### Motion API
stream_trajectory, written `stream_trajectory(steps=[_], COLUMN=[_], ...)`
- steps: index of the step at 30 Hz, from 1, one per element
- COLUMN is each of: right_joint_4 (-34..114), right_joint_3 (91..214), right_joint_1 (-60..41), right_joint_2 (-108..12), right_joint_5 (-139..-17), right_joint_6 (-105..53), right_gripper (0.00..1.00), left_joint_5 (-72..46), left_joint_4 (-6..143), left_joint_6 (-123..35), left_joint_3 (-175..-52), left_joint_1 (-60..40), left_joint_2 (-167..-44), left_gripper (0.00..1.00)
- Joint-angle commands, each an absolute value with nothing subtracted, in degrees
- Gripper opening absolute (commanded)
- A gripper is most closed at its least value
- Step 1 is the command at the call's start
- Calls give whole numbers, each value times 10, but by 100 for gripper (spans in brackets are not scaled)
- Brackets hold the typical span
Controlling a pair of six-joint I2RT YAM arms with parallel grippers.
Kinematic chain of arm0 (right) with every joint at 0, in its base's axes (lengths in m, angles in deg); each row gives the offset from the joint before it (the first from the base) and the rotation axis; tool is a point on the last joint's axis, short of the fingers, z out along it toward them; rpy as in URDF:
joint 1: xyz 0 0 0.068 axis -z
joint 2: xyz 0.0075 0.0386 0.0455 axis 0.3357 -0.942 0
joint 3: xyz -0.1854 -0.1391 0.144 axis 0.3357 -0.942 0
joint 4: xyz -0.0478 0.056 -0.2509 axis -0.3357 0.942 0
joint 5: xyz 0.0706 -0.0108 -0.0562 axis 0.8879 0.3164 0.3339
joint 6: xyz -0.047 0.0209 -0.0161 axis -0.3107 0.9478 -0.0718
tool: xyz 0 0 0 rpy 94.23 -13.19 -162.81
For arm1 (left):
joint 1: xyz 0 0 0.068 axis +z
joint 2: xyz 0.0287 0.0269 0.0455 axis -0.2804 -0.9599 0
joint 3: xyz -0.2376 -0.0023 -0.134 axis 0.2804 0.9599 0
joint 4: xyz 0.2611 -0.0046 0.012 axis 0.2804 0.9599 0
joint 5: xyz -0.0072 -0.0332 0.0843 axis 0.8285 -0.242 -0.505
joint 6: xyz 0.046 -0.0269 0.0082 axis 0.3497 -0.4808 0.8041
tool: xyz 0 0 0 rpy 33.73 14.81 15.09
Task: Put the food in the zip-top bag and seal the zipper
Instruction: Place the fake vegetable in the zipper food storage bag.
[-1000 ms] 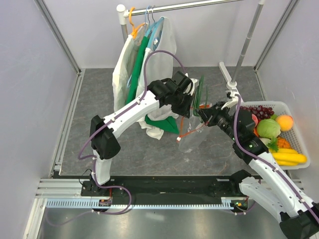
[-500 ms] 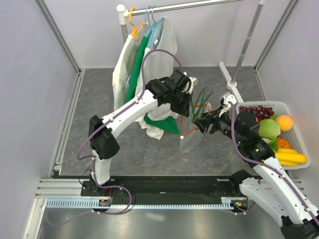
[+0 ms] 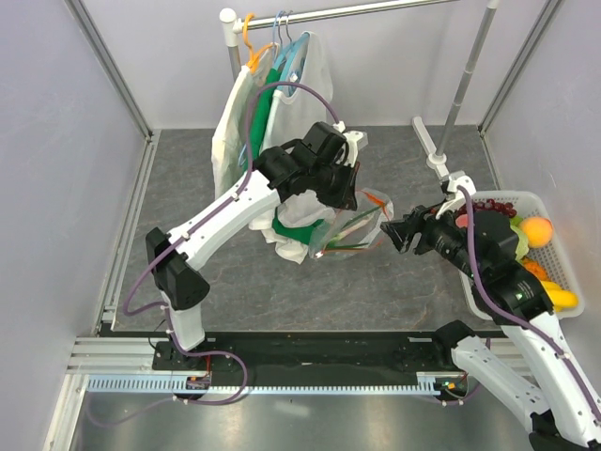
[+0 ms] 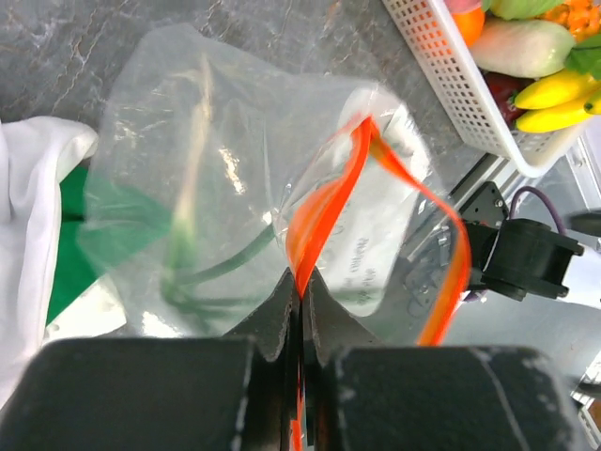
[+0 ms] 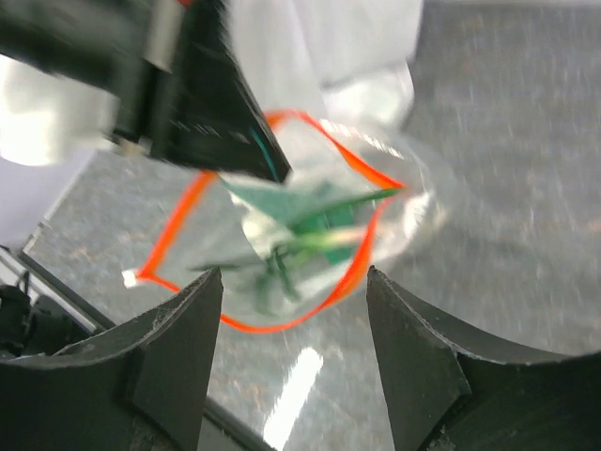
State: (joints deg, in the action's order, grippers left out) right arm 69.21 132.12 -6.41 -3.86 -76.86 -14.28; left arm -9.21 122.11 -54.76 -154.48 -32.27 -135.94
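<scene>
The clear zip-top bag (image 3: 355,228) hangs over the table, and my left gripper (image 3: 344,194) is shut on its red-orange zipper (image 4: 324,202). Long green onions (image 5: 315,233) lie inside the bag, blurred green through the plastic (image 4: 192,272). The bag's mouth (image 5: 178,225) gapes toward my right gripper (image 5: 294,272), which stands open and empty just short of it. In the top view that gripper (image 3: 393,231) is right of the bag. A tiny white slider (image 5: 129,277) sits at one end of the zipper. More food fills the white basket (image 3: 556,269): bananas (image 4: 554,92), a white piece (image 4: 526,47), a green cabbage (image 3: 508,241).
Clothes on hangers (image 3: 268,122) hang from a rack right behind my left arm, their white and green cloth (image 4: 38,225) touching the bag's side. A grey rack pole (image 3: 467,75) stands at the back right. The basket lies along the table's right edge.
My right gripper opened, let go of the green onions and drew back right. The onions dropped into the bag. My left gripper swung the bag up and slightly left.
</scene>
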Motion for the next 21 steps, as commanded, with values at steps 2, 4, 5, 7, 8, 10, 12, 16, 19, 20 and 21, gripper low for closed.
stream_trajectory(steps=[2, 4, 5, 7, 8, 10, 12, 16, 19, 20, 21], right_joint_4=[766, 762, 759, 750, 749, 732, 717, 653, 638, 639, 643], right_joint_3=[1316, 1301, 1295, 1282, 1278, 1265, 1256, 1233, 1247, 1253, 1260], right_joint_1=[-66, -66, -66, -66, -66, -66, -66, -66, -65, -63, -61], right_joint_2=[-54, -60, -63, -76, -81, -98, -115, -145, -162, -158, -152], right_joint_5=[-769, -747, -736, -728, -726, -715, -703, -673, -659, -661, -662], right_joint_6=[-106, -88, -81, -73, -63, -55, -36, 12, 15, 12, 4], right_gripper=[67, 66, 65, 65, 65, 64, 61, 51, 3, 0, 0], left_joint_5=[-66, -20, -10, 14, 16, 13, 19, 22, 22, 23, 23], left_joint_4=[1200, 1194, 1183, 1179, 1176, 1175, 1173, 1171, 1173, 1174, 1174], left_joint_6=[-573, -601, -606, -616, -617, -617, -617, -615, -601, -596, -586], left_joint_3=[-1539, -1519, -1511, -1504, -1503, -1504, -1505, -1503, -1491, -1487, -1478], left_joint_1=[-307, -288, -283, -273, -272, -272, -272, -272, -272, -271, -272], left_joint_2=[-1350, -1353, -1351, -1354, -1353, -1354, -1354, -1354, -1347, -1343, -1340], left_gripper=[2, 2, 2, 2, 2, 2, 2, 2, 2, 2, 2])
